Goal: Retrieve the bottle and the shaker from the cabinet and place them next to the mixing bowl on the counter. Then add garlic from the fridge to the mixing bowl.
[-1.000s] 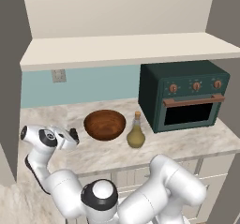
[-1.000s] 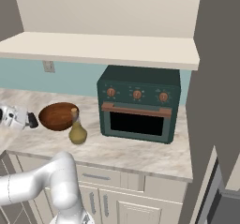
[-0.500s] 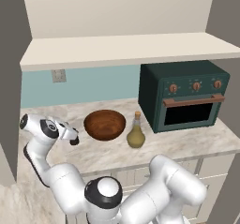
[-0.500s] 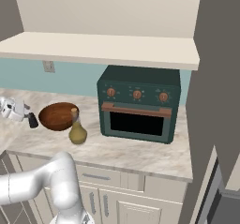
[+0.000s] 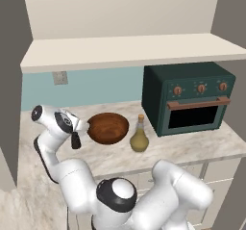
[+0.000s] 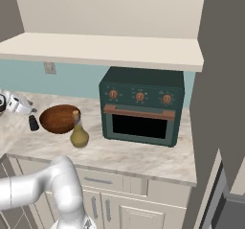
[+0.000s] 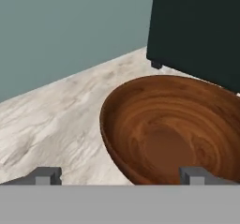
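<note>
The brown wooden mixing bowl [image 5: 108,127] [image 6: 60,118] [image 7: 173,129] sits on the marble counter [image 5: 192,147]. Just to its right stands the yellowish bottle [image 5: 139,135] [image 6: 78,131]. The small dark shaker [image 5: 75,140] [image 6: 33,122] stands upright on the counter left of the bowl. My gripper [image 5: 84,126] [image 6: 28,109] [image 7: 120,176] hovers above the shaker, pointing at the bowl. It is open, with nothing between its fingertips [image 7: 47,174].
A dark green toaster oven [image 5: 190,96] [image 6: 141,106] stands on the counter right of the bottle. A wide shelf [image 5: 129,48] overhangs the counter. A wall outlet [image 5: 60,77] is on the blue backsplash. Bare counter lies in front of the oven.
My hand has lifted up and away from the shaker, which stays standing on the counter. Bowl and bottle have not moved.
</note>
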